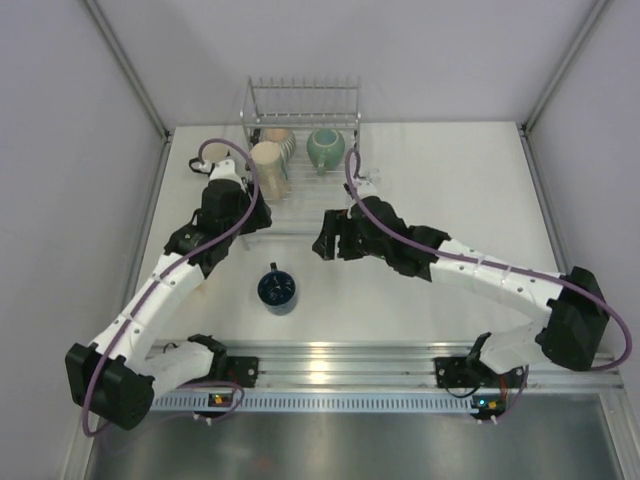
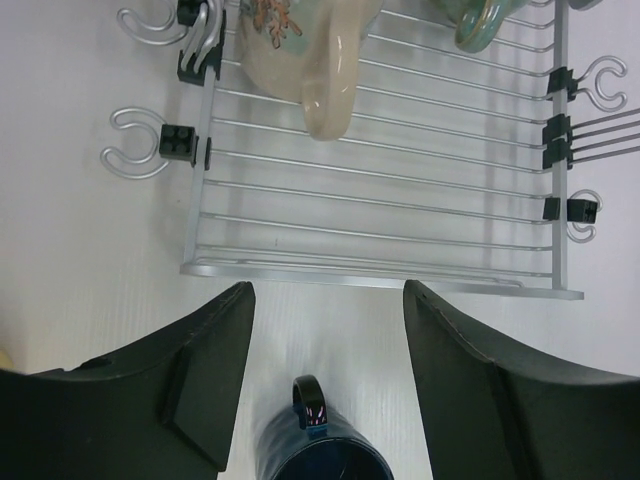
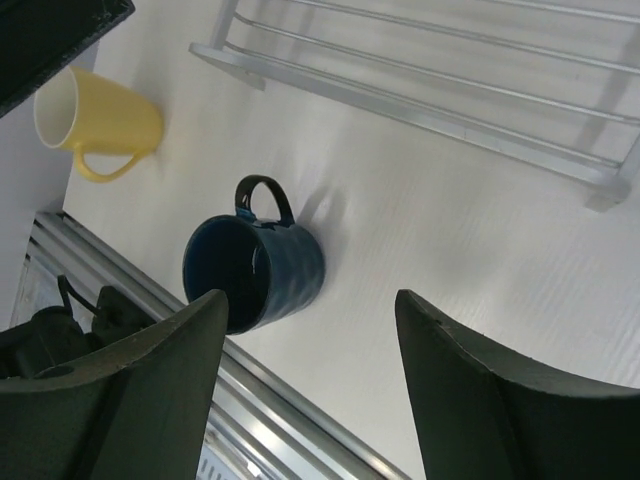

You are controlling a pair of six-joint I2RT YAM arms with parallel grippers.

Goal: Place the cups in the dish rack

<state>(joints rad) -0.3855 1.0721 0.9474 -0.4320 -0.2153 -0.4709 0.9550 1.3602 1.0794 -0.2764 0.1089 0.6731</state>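
Note:
The silver wire dish rack [image 1: 300, 110] stands at the table's back. A tall cream cup [image 1: 268, 165], a ribbed beige cup [image 1: 281, 140] and a teal-green cup [image 1: 325, 148] sit in it. A dark blue mug [image 1: 277, 290] stands upright on the table in front of the rack. My left gripper [image 1: 254, 216] is open and empty at the rack's front left, above and behind the blue mug [image 2: 325, 452]. My right gripper [image 1: 325, 240] is open and empty, to the mug's [image 3: 255, 270] right. A small yellowish cup [image 3: 95, 120] stands upright at the left. A black cup shows behind my left gripper.
The rack's front bar [image 2: 380, 275] lies just beyond my left fingers. The cream cup's handle [image 2: 335, 70] hangs over the rack wires. A metal rail [image 1: 330, 360] runs along the table's near edge, close to the blue mug. Enclosure walls stand at both sides.

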